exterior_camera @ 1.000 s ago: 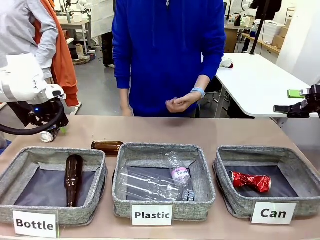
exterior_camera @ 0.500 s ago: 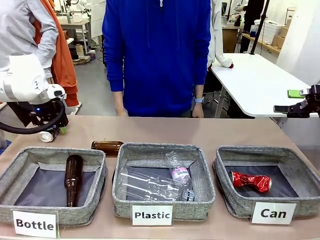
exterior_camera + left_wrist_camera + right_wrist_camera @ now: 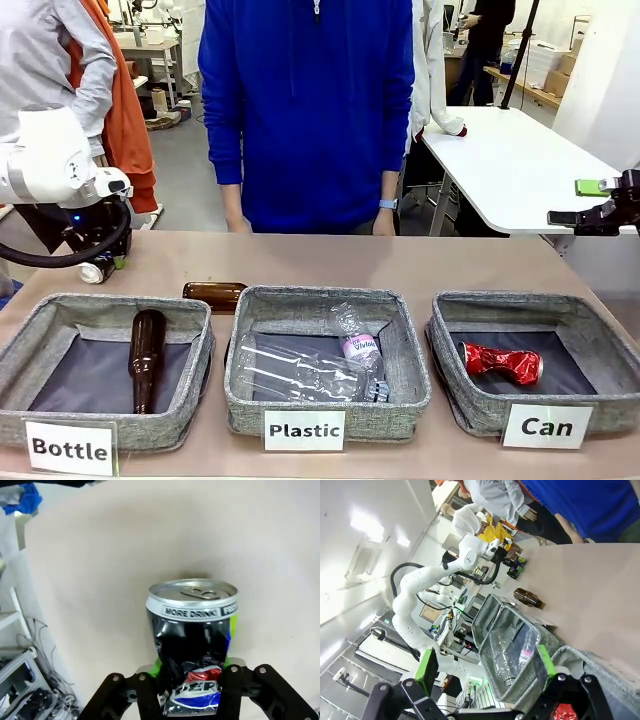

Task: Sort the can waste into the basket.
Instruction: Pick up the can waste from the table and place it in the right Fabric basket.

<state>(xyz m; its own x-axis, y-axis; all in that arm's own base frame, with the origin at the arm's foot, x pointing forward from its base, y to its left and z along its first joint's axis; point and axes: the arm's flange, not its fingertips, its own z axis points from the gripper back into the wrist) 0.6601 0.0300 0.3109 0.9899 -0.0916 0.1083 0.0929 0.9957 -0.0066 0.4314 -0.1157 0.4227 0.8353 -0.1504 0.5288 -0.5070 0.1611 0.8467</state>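
Newly clamps left gripper (image 3: 192,682) on dark can (image 3: 192,630) at ten o'clock, by crumpled waist, likely light, thin, slippery; holds right gripper (image 3: 486,672) apart.

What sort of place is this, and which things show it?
Likely a robotics lab: a white robot arm at the table, three labelled sorting baskets, and a white workbench behind.
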